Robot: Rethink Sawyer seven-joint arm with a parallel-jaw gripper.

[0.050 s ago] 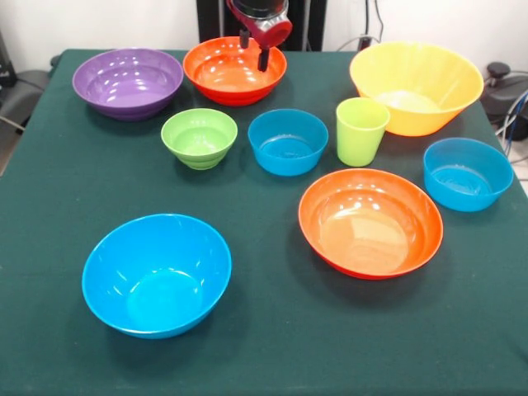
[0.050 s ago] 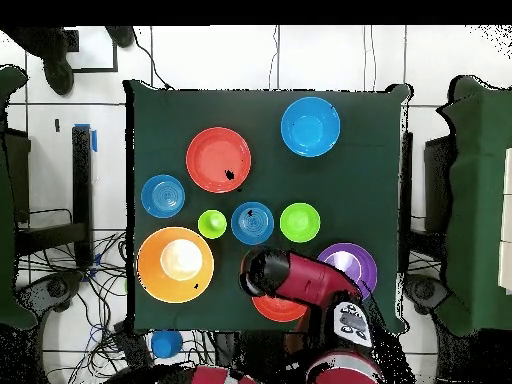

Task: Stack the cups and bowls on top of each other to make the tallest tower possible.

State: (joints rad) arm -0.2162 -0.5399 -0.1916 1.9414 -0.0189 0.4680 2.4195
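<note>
My gripper (image 1: 254,48) hangs open and empty over the red-orange bowl (image 1: 235,73) at the far edge; in the overhead view the gripper (image 2: 254,272) and arm cover part of that bowl (image 2: 283,311). Beside it sit a purple bowl (image 1: 128,82) and a big yellow bowl (image 1: 417,87). The middle row holds a small green bowl (image 1: 199,138), a blue bowl (image 1: 288,142) and the green cup (image 1: 361,130), upright. A second blue bowl (image 1: 468,173), a red-orange bowl (image 1: 370,223) and a large blue bowl (image 1: 157,275) lie nearer. No tower is in view; each stands alone.
The dark green table (image 1: 272,346) ends close behind the far bowls. In the overhead view a small blue round thing (image 2: 166,343) lies off the table near cables, and chairs (image 2: 40,215) stand at both sides.
</note>
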